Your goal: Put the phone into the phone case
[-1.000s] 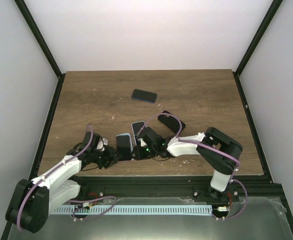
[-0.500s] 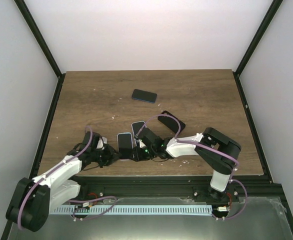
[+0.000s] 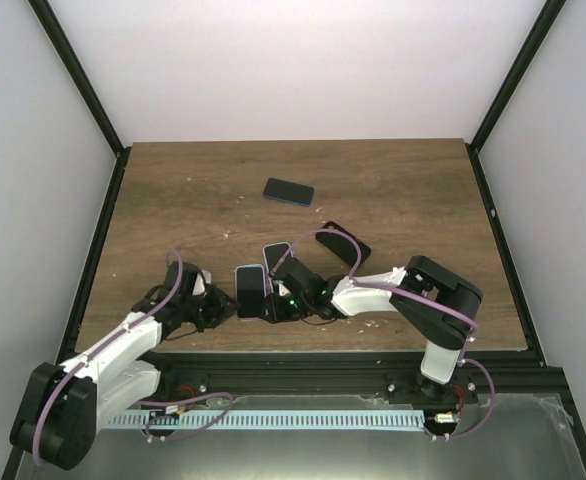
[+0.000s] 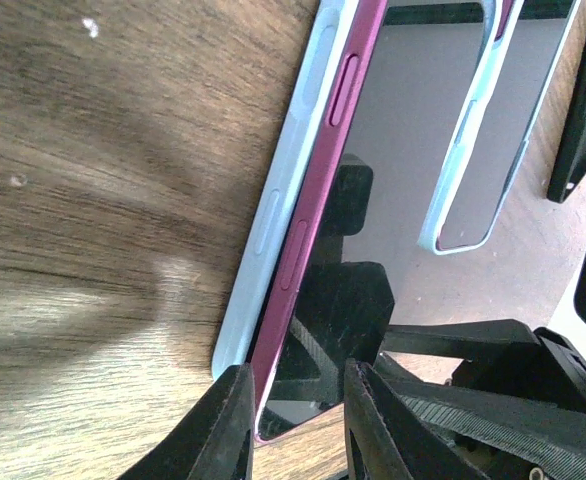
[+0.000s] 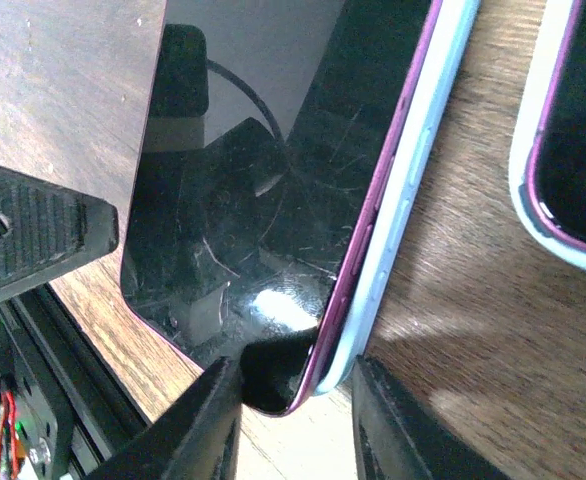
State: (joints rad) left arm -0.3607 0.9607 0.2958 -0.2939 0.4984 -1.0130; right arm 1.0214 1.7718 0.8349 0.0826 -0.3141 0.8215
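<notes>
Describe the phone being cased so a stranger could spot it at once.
Go to the near edge of the wooden table, near its middle. The phone lies there, magenta side against a pale blue case. Unlike the neighbouring phone, it is between the left gripper and right gripper.

In your left wrist view, the phone [image 4: 318, 170] shows a magenta side and a glossy dark screen. The pale phone case [image 4: 273, 210] touches it along that side, and both run from 12 o'clock down to 6 o'clock over the wooden table [image 4: 93, 200]. At 6 o'clock the left gripper [image 4: 295, 410] straddles their lower corner, though you cannot tell if it presses. A second pale-rimmed item [image 4: 451, 180] lies at 2 o'clock.
</notes>
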